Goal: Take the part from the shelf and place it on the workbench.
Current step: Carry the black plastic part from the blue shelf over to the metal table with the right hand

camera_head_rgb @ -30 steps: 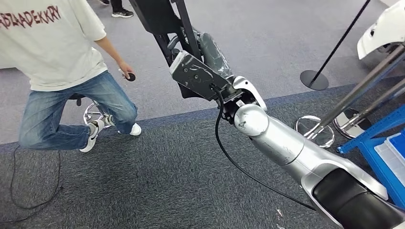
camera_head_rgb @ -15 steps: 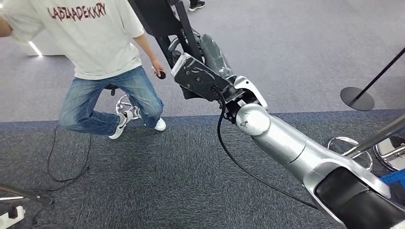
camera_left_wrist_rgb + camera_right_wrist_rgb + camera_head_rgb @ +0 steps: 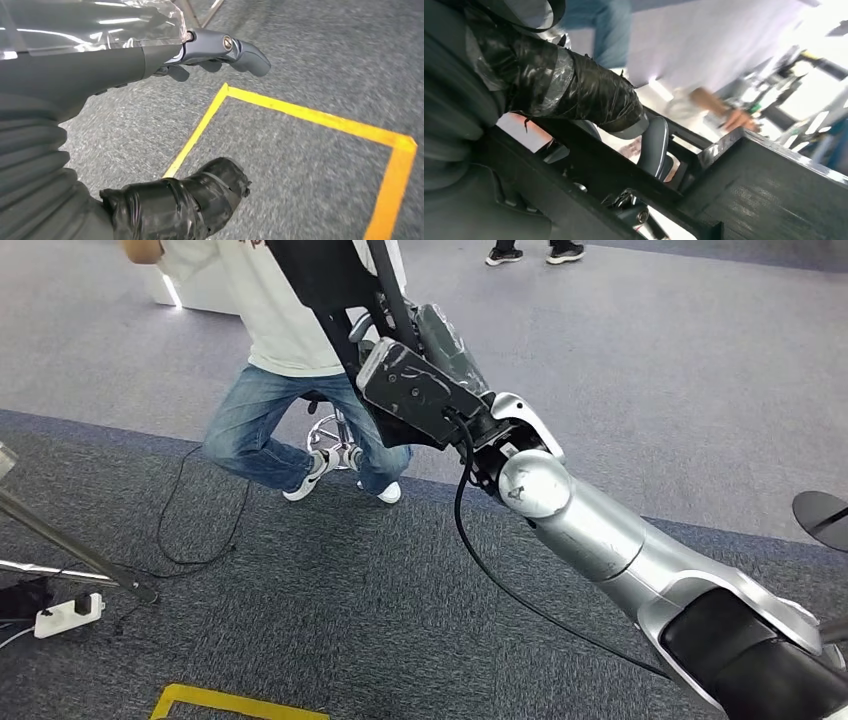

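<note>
Part (image 3: 325, 275), a black frame piece cut off at top centre of the head view, gripped by right hand (image 3: 425, 390), fingers mostly hidden behind it; left hand (image 3: 150, 130) empty, fingers apart, above yellow floor tape (image 3: 310, 117).

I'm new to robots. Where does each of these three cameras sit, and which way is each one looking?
Head view: high on the body, looking forward and down at grey carpet and a seated person; the silver right arm reaches up, its right hand holding a black part.
Left wrist view: behind the left hand, facing the floor and yellow tape.
Right wrist view: behind the right hand, facing the black part and the blurred person.
Shared: head and right wrist views both show part and person.
</note>
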You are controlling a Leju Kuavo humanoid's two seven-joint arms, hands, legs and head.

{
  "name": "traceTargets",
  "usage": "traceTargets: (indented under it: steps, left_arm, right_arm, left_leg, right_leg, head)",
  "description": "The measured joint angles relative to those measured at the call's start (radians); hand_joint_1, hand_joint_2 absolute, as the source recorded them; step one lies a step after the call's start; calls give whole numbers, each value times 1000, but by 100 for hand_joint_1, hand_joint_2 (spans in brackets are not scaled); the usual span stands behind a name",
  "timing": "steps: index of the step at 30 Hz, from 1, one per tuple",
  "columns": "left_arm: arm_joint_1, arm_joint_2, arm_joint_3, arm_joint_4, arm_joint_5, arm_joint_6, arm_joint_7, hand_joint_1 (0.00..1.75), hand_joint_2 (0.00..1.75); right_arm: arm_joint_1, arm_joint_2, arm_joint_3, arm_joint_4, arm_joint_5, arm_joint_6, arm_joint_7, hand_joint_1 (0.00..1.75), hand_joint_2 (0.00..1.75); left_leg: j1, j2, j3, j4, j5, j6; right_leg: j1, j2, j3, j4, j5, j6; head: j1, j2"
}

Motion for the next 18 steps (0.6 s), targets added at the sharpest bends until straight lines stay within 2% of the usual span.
traceTargets:
  steps: [1, 2, 3, 4, 5, 7, 8, 9, 11, 12, 13, 15, 16, 17, 18]
  left_arm:
    - [-1, 0, 0, 0, 0, 0, 1, 0, 175]
    - [-3, 0, 1, 0, 0, 0, 2, 0, 175]
    - [-3, 0, 1, 0, 0, 0, 2, 0, 175]
    - [-2, 0, 2, 0, 0, 0, 3, 0, 175]
    - [-2, 0, 2, 0, 0, 0, 3, 0, 175]
    - [-1, -1, 2, 0, 0, 0, 3, 0, 175]
    - [-2, -2, 3, 0, 0, 0, 3, 0, 175]
    - [-2, -3, 3, 0, 0, 0, 3, 0, 175]
    - [1, -2, 3, 0, 0, 0, 2, 0, 175]
    - [5, -2, 3, -1, 0, 0, 2, 0, 175]
    - [7, -2, 3, -1, 0, 0, 1, 0, 175]
    - [6, -4, 4, -2, 0, 0, 0, 0, 175]
    - [4, -4, 4, -2, 0, 0, 0, 0, 175]
    - [2, -4, 4, -2, 0, 0, 0, 0, 175]
    - [2, -4, 4, -2, 0, 0, 0, 0, 175]
  right_arm:
    - [2, -2, -1, 0, -8, 2, -3, 175, 175]
    - [4, -5, -2, -1, -13, 5, -5, 175, 175]
    - [7, -8, -2, -1, -16, 6, -5, 175, 175]
    - [9, -10, -2, -1, -19, 7, -5, 175, 175]
    - [10, -12, -2, -2, -21, 8, -6, 175, 175]
    - [9, -15, -4, -4, -25, 8, -6, 175, 175]
    - [9, -16, -5, -7, -27, 8, -7, 175, 175]
    - [8, -17, -5, -9, -28, 8, -7, 175, 175]
    - [7, -18, -6, -12, -28, 9, -8, 175, 175]
    - [7, -18, -6, -13, -29, 9, -7, 175, 175]
    - [6, -18, -6, -15, -30, 9, -7, 175, 175]
    - [3, -19, -7, -19, -31, 8, -7, 175, 175]
    - [2, -19, -7, -20, -31, 8, -8, 175, 175]
    - [2, -19, -7, -20, -31, 7, -8, 175, 175]
    - [3, -20, -7, -20, -32, 7, -7, 175, 175]
  left_leg:
    - [-1, -13, 0, 1, 0, 5]
    - [-2, -28, 0, 2, -1, 6]
    - [-3, -44, 0, 4, -2, 7]
    - [-4, -60, 0, 7, -4, 7]
    - [-4, -76, 1, 10, -5, 6]
    - [-3, -106, -3, 17, -8, 2]
    - [0, -119, -7, 18, -8, -2]
    - [3, -131, -11, 18, -7, -7]
    - [7, -155, -16, 15, -3, -19]
    - [6, -146, -18, 18, -5, -25]
    - [3, -120, -25, 34, -15, -30]
    - [1, -45, -68, 124, -60, -39]
    - [3, -21, -100, 188, -88, -43]
    - [8, -10, -131, 245, -106, -48]
    - [12, -4, -148, 276, -109, -52]
  right_leg:
    - [1, 14, -37, 69, -26, -1]
    - [2, 20, -70, 124, -40, -1]
    - [2, 23, -89, 147, -35, -2]
    - [2, 25, -89, 129, -10, -4]
    - [2, 33, -71, 76, 29, -7]
    - [-1, 83, -20, -57, 94, -16]
    - [-1, 103, -2, -99, 108, -19]
    - [-1, 115, 8, -119, 110, -21]
    - [1, 92, 17, -129, 111, -25]
    - [0, 78, 25, -137, 113, -30]
    - [-3, 63, 33, -145, 115, -35]
    - [-3, 34, 47, -156, 115, -43]
    - [-1, 19, 51, -156, 113, -46]
    - [-1, 3, 54, -156, 110, -47]
    - [-1, -12, 57, -156, 106, -46]
  head:
    - [0, 0]
    - [0, 0]
    - [0, 0]
    - [0, 0]
    - [0, 0]
    - [-1, 0]
    - [-1, 0]
    - [-2, 0]
    - [-2, 0]
    - [-2, 0]
    - [-5, 0]
    - [-10, 0]
    - [-12, 0]
    - [-12, 0]
    - [-12, 0]
